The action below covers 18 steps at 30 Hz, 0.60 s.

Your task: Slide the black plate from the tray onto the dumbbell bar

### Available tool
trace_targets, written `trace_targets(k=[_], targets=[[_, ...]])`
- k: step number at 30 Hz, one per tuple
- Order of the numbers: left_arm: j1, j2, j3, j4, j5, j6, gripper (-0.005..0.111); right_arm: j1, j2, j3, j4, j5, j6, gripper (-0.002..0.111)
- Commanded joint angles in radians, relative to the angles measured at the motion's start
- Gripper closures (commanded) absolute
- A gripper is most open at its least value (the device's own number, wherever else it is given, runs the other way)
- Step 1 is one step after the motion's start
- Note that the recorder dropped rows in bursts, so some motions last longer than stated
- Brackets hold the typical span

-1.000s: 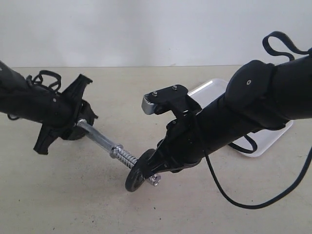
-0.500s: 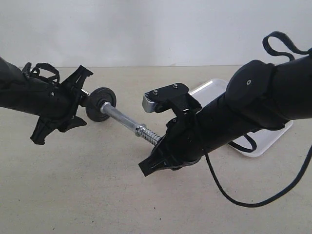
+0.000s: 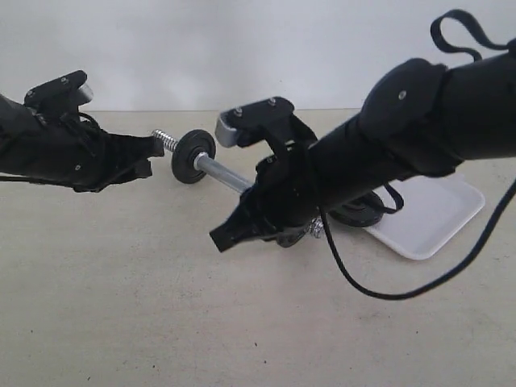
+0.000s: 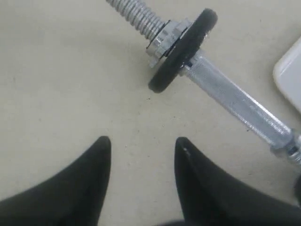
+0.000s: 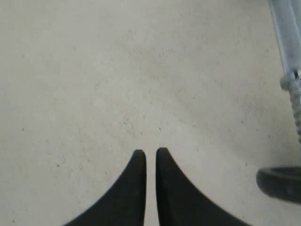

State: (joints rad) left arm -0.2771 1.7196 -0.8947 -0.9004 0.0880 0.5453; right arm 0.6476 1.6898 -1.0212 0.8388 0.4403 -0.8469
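The dumbbell bar point(image 3: 222, 175) lies slanted across the table. A black plate point(image 3: 193, 156) sits on it near its left threaded end, with a chrome collar nut point(image 4: 164, 35) against the plate's outer face. Another black disc point(image 3: 359, 214) shows at the bar's other end, half hidden behind my right arm. My left gripper point(image 3: 151, 157) is open and empty, just left of the threaded tip and apart from it. My right gripper point(image 3: 222, 239) is shut on nothing, low over the table in front of the bar. The white tray point(image 3: 439, 214) lies at the right.
In the left wrist view the bar point(image 4: 235, 99) and plate point(image 4: 181, 49) lie beyond the open gripper point(image 4: 141, 141). The right wrist view shows bare table ahead of the gripper point(image 5: 150, 151), with the bar point(image 5: 287, 33) and a disc rim point(image 5: 280, 183) at one edge.
The bar has shifted toward the back and right. My left gripper has risen a little. My right arm has swung up and back.
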Motion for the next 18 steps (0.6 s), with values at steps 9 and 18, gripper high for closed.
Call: trace_targets(k=[9, 18], targets=[[-0.002, -0.003, -0.12, 0.078, 0.084, 0.93, 0.065, 0.001, -0.002, -0.12, -0.173, 0.041, 0.096, 0.104], [-0.041, 0.015, -0.213, 0.069, 0.149, 1.531, 0.066, 0.001, -0.002, -0.12, -0.261, 0.169, 0.126, 0.104]])
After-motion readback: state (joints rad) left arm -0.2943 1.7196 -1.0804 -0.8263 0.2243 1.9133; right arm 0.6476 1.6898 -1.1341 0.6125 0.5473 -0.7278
